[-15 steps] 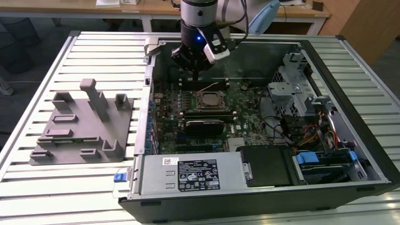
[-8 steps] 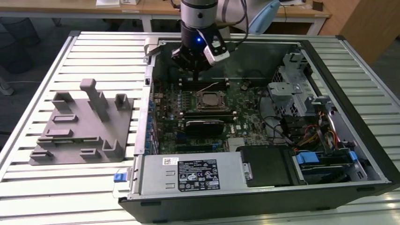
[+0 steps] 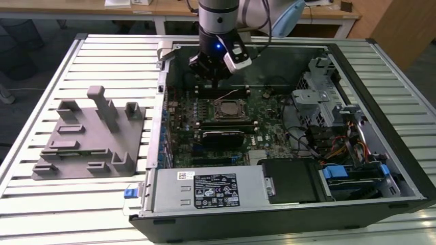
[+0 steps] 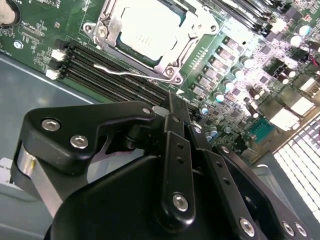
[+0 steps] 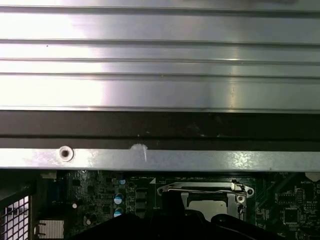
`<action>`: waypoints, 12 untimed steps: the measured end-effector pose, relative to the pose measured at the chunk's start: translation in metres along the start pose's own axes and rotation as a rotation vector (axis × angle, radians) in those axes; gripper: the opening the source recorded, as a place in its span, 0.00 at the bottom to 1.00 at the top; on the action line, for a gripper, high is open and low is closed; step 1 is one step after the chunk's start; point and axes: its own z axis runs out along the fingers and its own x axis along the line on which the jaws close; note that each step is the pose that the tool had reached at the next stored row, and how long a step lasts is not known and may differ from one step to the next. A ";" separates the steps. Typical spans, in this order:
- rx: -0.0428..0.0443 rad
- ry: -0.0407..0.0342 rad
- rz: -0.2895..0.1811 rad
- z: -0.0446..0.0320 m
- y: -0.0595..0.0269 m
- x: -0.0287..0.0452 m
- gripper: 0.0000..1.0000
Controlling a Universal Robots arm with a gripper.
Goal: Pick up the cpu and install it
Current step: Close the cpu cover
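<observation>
The arm's gripper (image 3: 214,81) hangs over the motherboard (image 3: 235,120) inside the open PC case (image 3: 381,153), just off the cpu (image 3: 227,108) at about 11 o'clock. The cpu sits in its socket mid-board. Grey fixture (image 3: 85,138) sits out on the slatted table (image 3: 41,102), at 9 o'clock from the case.

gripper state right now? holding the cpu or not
Gripper: shut, holding nothing; the cpu sits in its socket on the motherboard.
</observation>
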 end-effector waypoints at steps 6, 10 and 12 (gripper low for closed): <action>0.0001 -0.0001 0.000 0.0016 -0.0001 -0.0025 0.11; -0.0006 -0.0001 0.000 0.0018 -0.0001 -0.0025 0.11; -0.0015 -0.0002 0.000 0.0019 -0.0001 -0.0026 0.11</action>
